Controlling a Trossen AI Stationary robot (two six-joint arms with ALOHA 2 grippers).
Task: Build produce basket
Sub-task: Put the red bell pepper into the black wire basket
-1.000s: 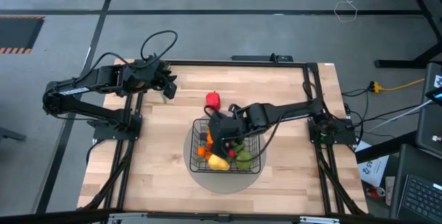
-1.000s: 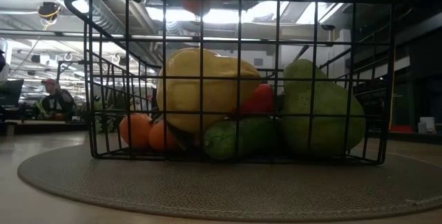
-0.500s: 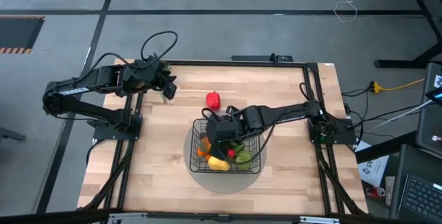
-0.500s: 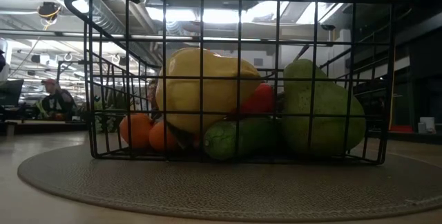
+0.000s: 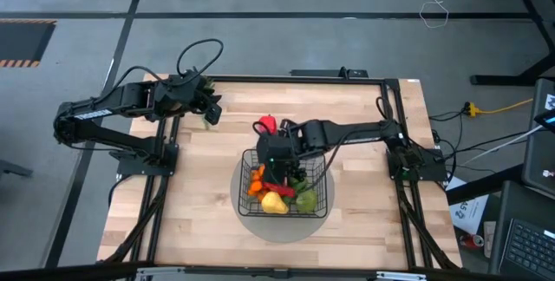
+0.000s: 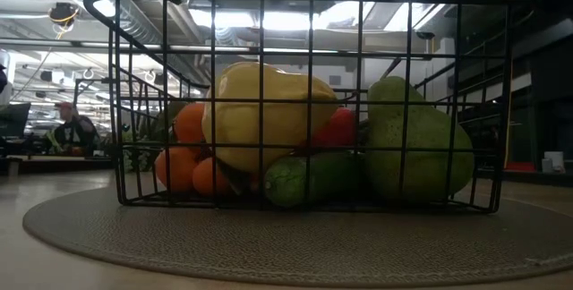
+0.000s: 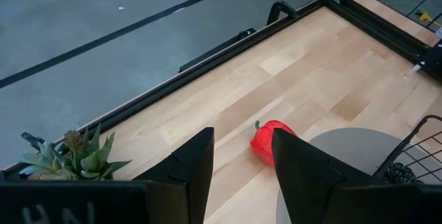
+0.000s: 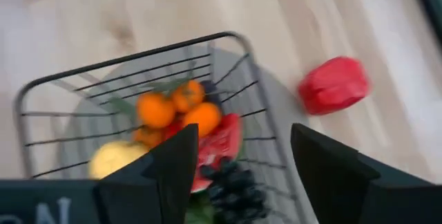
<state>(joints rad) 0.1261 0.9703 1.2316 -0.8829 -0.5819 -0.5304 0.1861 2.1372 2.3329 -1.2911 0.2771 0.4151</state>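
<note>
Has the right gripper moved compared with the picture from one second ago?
Yes. In the high view the right gripper has shifted from over the basket middle to its far rim, nearer the red pepper.

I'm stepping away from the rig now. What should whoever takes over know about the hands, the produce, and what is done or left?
Right hand: open, empty, above the basket's far edge, near the pepper.
Left hand: open, empty, parked at the table's far left corner beside a leafy sprig.
Basket: on the grey mat, holding oranges, a yellow fruit, a green fruit, a cucumber, grapes and a red piece.
Done: most produce is in.
Left: the red pepper, on the table just beyond the basket. The right hand looks best placed to take it.
</note>
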